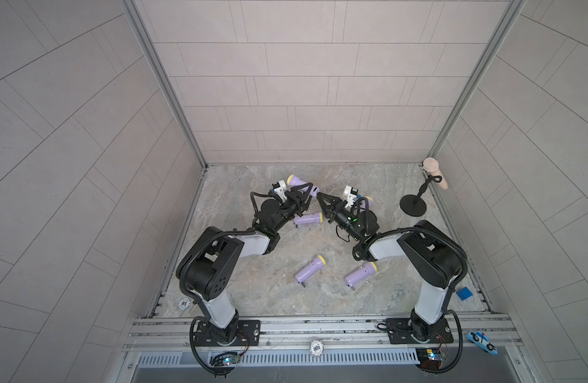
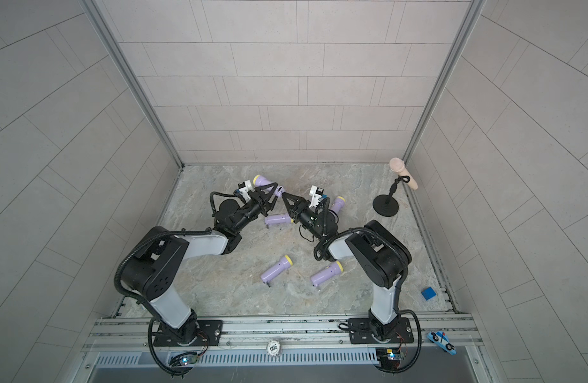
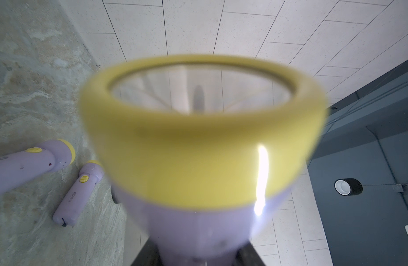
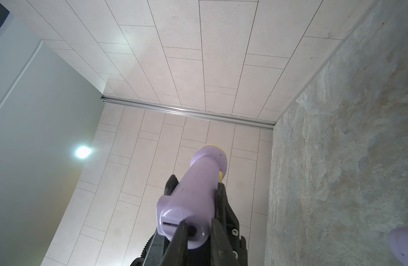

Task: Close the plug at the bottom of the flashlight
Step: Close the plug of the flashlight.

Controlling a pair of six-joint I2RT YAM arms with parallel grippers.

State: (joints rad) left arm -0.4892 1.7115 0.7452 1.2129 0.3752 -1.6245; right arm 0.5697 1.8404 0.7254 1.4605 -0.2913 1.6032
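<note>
Held light: lilac plastic flashlight (image 3: 198, 161), yellow-ringed head, is held above grey marbled tabletop (image 1: 302, 242), far side.
Left gripper (image 1: 306, 191): clamped around its barrel.
Right gripper (image 1: 320, 195): is pinched narrow, tips set at its base end.

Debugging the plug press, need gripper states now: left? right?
Left gripper: jaws closed on the lavender flashlight.
Right gripper: jaws shut, tips at the flashlight's tail end; cannot tell whether they pinch anything.
</note>
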